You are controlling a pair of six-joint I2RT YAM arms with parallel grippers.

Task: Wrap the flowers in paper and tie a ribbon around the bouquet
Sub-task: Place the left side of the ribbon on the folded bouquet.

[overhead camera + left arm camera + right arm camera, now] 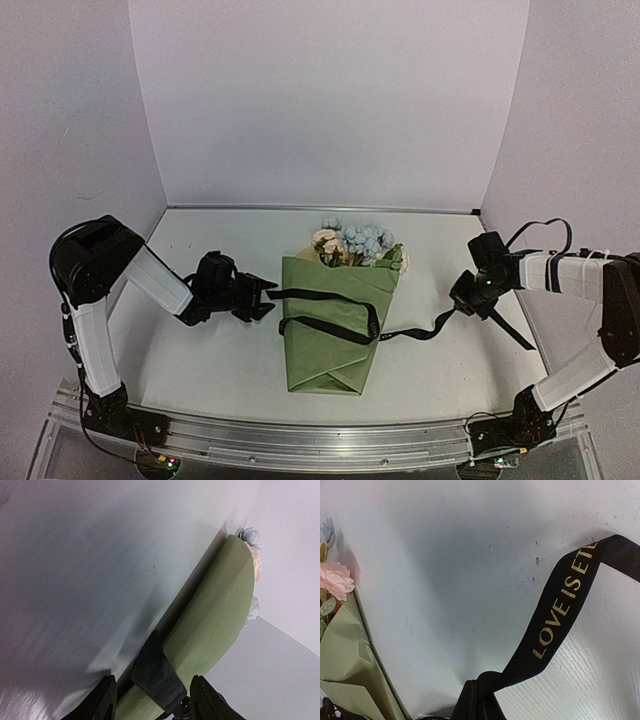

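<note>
The desk point(200, 360) carries the bouquet point(330, 345) at its middle. It lies flat, with the narrow folded end toward me and the flowers point(355, 243) poking out of the far end. The paper point(318, 378) is already folded shut around them. The ribbon point(330, 294) crosses the bouquet's upper half in a loose flat loop, with one end reaching out on each side.

My right fingers point(458, 300) are closed on the right end, which runs low over the desk from the bouquet to them. My left fingers point(262, 300) sit just beside the bouquet's left edge, about half apart. The left end lies between them, and I see a gap beside it, so I judge it not pinched.

The step, then, is taking that left end. I should close squarely on the ribbon alone, clear of the paper just beside it, and near the tip so there is length left to cross over. Then I should draw both ends gently and evenly. The bouquet looks light, and a one-sided tug would likely drag it rather than tighten the loop.

Count: one desk, one bouquet, one sheet of paper, one bunch of flowers (a couple of cream heads and a blue cluster; I can't count finer), one ribbon, two sets of fingers.
</note>
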